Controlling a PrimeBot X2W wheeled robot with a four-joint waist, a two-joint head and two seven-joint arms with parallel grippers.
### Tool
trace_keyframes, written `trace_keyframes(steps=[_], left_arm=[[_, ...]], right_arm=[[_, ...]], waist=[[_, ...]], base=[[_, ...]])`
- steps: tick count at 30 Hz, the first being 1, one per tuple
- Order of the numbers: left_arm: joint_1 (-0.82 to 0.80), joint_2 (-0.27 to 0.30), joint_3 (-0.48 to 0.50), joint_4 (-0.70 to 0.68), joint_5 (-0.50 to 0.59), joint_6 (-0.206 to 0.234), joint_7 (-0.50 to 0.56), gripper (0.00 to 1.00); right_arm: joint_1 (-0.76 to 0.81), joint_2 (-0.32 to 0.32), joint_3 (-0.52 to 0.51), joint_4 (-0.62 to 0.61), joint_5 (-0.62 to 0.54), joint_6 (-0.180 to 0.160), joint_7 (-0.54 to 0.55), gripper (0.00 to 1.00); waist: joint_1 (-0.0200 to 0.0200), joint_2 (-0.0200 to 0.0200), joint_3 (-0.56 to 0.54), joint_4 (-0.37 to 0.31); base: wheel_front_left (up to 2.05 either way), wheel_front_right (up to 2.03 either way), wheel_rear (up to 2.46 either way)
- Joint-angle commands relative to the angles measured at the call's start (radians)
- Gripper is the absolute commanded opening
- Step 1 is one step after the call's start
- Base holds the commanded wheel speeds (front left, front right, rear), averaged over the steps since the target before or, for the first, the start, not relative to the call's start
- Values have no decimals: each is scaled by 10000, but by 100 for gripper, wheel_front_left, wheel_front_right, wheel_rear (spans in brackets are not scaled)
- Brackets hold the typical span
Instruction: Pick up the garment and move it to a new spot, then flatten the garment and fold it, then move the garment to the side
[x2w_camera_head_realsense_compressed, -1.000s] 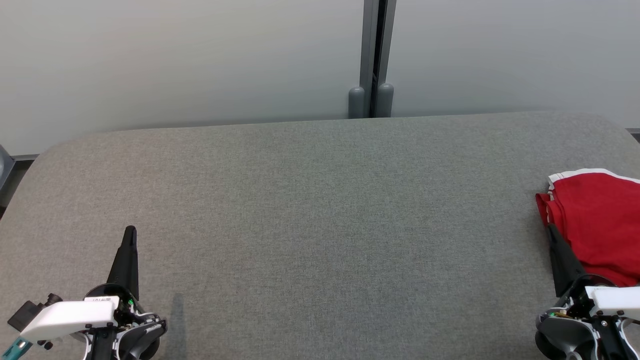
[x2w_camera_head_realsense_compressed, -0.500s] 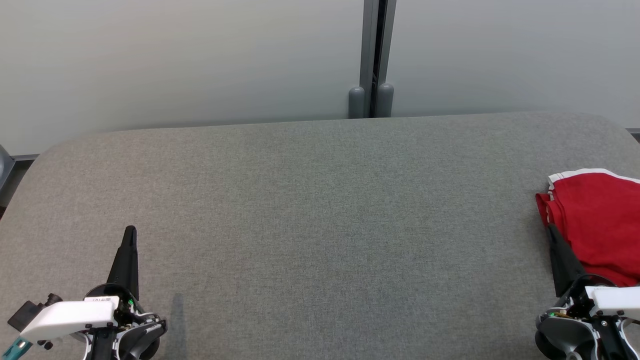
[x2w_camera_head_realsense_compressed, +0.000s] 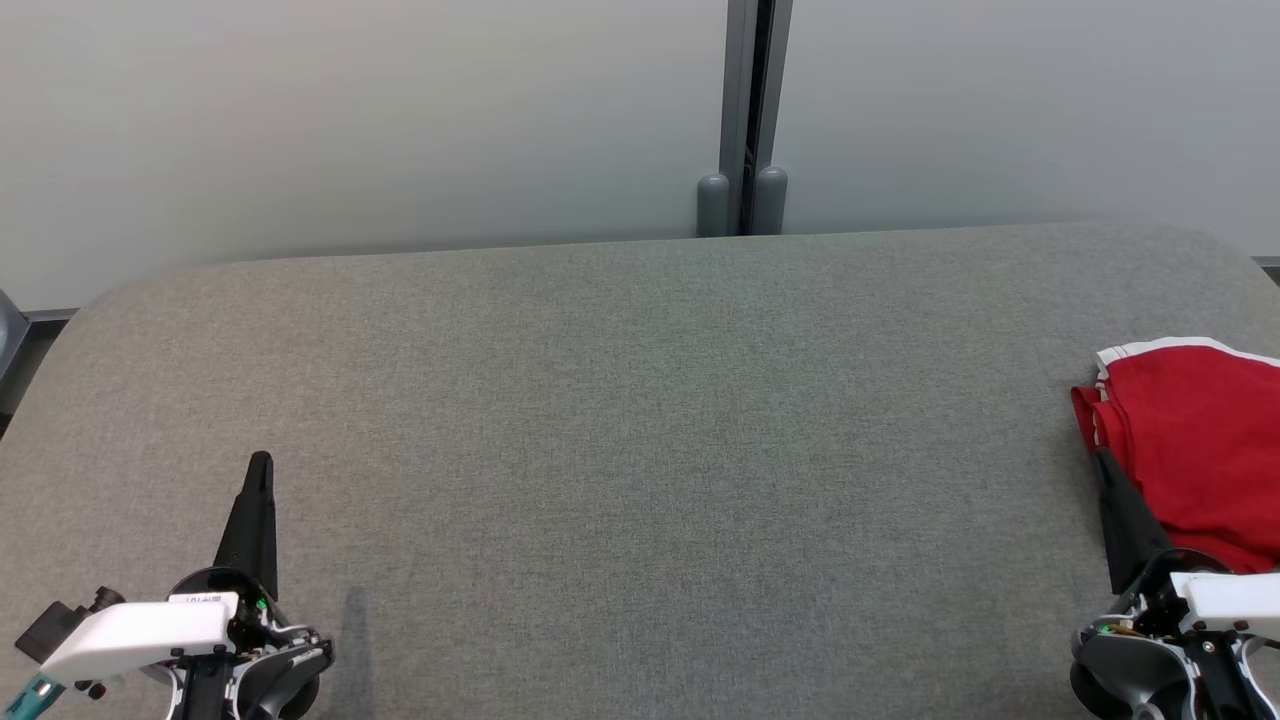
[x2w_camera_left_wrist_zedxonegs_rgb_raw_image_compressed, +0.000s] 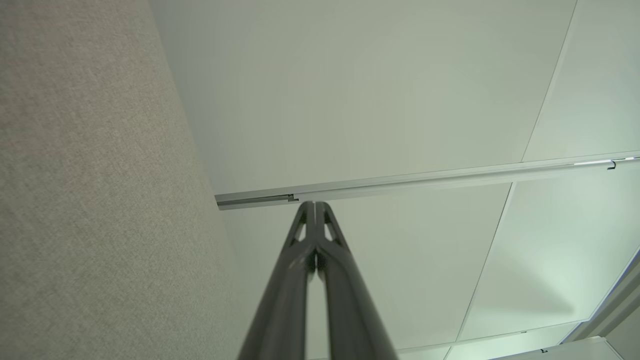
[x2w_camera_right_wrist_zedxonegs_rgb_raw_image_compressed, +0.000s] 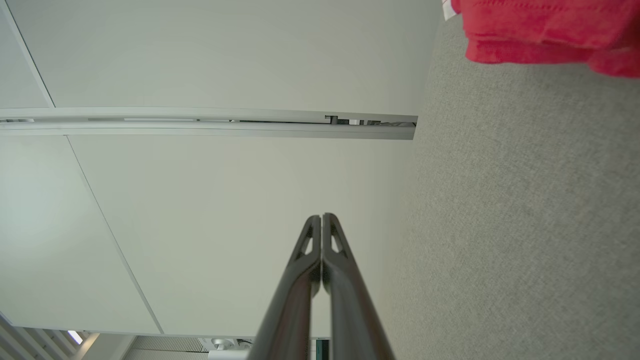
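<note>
The garment (x2w_camera_head_realsense_compressed: 1195, 445) is a red piece with white trim, folded in a small pile at the table's right edge; its edge also shows as the garment (x2w_camera_right_wrist_zedxonegs_rgb_raw_image_compressed: 545, 30) at the top of the right wrist view. My right gripper (x2w_camera_head_realsense_compressed: 1102, 460) is shut and empty, its tip just left of the pile's near corner. In its own wrist view the right gripper (x2w_camera_right_wrist_zedxonegs_rgb_raw_image_compressed: 321, 217) has both fingers pressed together. My left gripper (x2w_camera_head_realsense_compressed: 260, 460) rests shut and empty at the lower left, far from the garment. Its fingers meet at the left gripper (x2w_camera_left_wrist_zedxonegs_rgb_raw_image_compressed: 313, 205) tip.
A grey fabric-covered table (x2w_camera_head_realsense_compressed: 640, 420) spans the head view, with rounded far corners. Pale wall panels stand behind it, joined by a grey post (x2w_camera_head_realsense_compressed: 742, 120) at the middle of the far edge.
</note>
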Motion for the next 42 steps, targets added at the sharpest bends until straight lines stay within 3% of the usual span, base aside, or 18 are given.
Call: trace_keyframes(steps=[1, 42], left_arm=[[-133, 50, 39, -31, -14, -43, 32, 0], [-133, 50, 39, -31, -14, -43, 32, 0]], right_arm=[[89, -92, -9, -37, 25, 4, 30, 0], [90, -93, -8, -36, 26, 4, 30, 0]], waist=[[0, -1, 0, 0], [0, -1, 0, 0]], base=[[0, 0, 0], [0, 0, 0]])
